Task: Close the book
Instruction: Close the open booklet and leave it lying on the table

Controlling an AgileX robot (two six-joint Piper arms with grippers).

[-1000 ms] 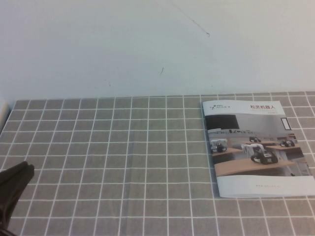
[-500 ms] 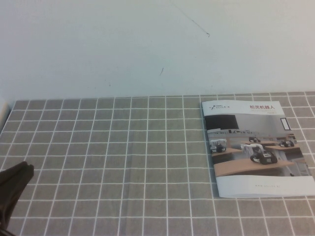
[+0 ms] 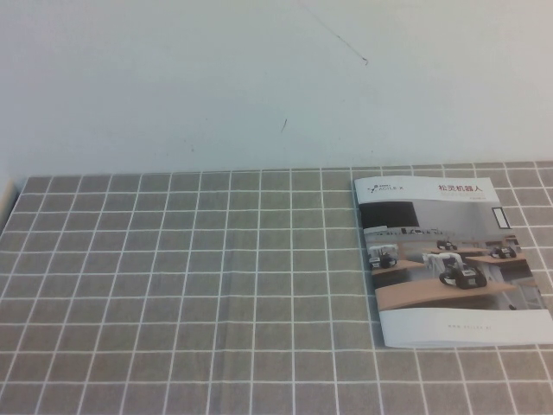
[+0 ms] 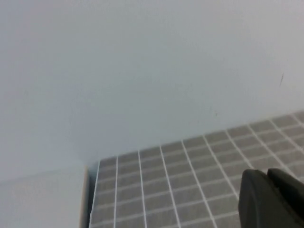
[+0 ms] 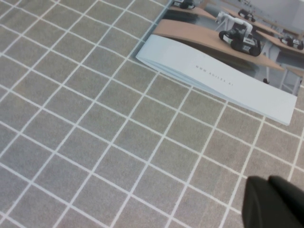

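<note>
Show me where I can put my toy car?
The checked cloth left of the book is bare, wall to near edge. A strip in front of the book is free too; the book fills the right. The left gripper hangs over the left side, right gripper near the book's front edge.

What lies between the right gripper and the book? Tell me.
Only bare checked cloth, seen in the right wrist view: the right gripper hangs short of the closed book. The left gripper hangs over the cloth's left side.
</note>
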